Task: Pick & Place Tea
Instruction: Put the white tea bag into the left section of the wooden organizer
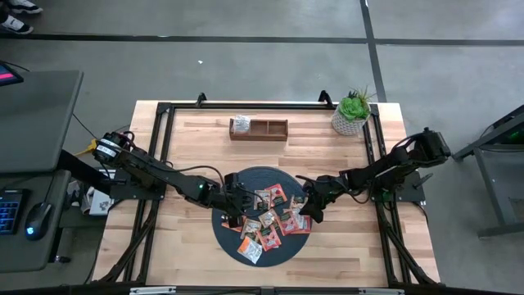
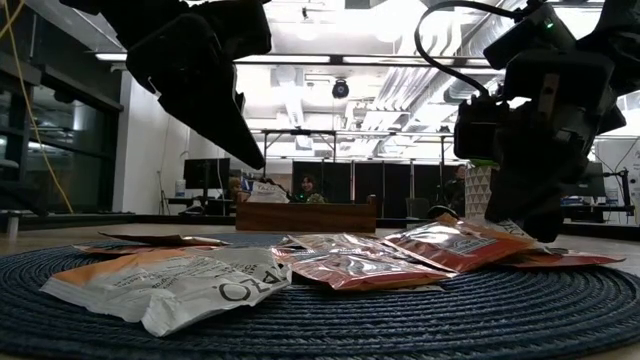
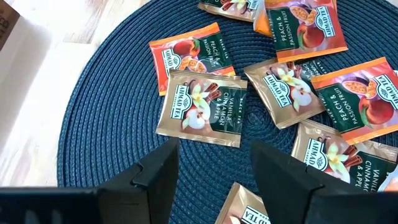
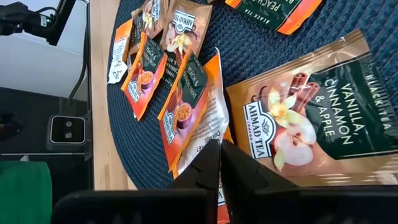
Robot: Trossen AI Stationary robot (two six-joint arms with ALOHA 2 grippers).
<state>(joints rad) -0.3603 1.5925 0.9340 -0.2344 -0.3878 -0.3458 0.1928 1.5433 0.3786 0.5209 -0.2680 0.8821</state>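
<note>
Mat: a dark blue round woven mat (image 1: pixel 233 182) with a ribbed, coiled texture lies at the near middle of the pale wooden table (image 1: pixel 188 135).
Tea: flat square foil sachets (image 1: pixel 266 223) lie scattered and overlapping on the mat, orange, brown-green and white; labels read "Peach & Passion Fruit" and "Vanilla, Cinnamon & Apple".
Nearest sachet: in the low view a crinkled white and orange packet (image 2: pixel 175 285) lies at the mat's front edge, partly hiding the sachets behind it.
Left gripper: the left gripper (image 1: pixel 232 201) hangs over the mat's left part, its 2 dark fingers (image 3: pixel 158 168) partly open with nothing between them, just above a brown-green sachet (image 3: pixel 202 109).
Right gripper: the right gripper (image 1: pixel 309 209) is at the mat's right edge, fingers closed together with their tips over an orange and white sachet (image 4: pixel 196 112); whether anything is pinched cannot be told.
Wooden tray: a brown box with compartments (image 1: pixel 259 128) stands farther back, white packets (image 1: pixel 241 123) in its left end.
Plant: a green plant in a pale patterned pot (image 1: pixel 352 113) stands at the far right corner.
</note>
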